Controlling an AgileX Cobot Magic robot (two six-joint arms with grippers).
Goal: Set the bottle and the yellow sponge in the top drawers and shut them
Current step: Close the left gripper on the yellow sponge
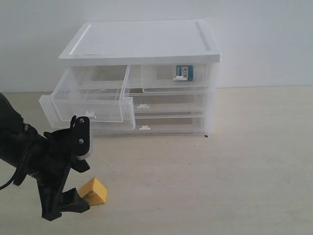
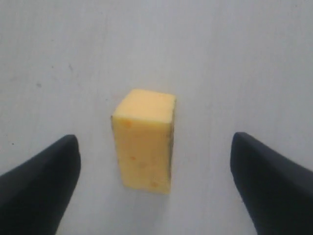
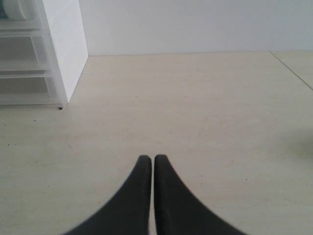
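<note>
Yellow sponge is lying on the table, in front of the cabinet and well apart from it, toward its left side. It is not gripped. In the left wrist view the sponge is seen between the two fingers of the left claw, with a clear gap on each side. The claw is spread wide and released, and nothing is held. In the exterior view the claw is lowered close to the table, with one finger just beside the sponge; whether it touches cannot be told.

Bottle is seen inside the right top drawer, near that drawer's front wall behind the handle. That drawer is pushed in flush. The left top drawer is pulled far out of the cabinet, and nothing is seen in it.

Right claw is clenched, fingers pressed together tip to tip, with nothing between them. It is held over bare table to the right of the cabinet, well apart from it. It is not seen in the exterior view.
</note>
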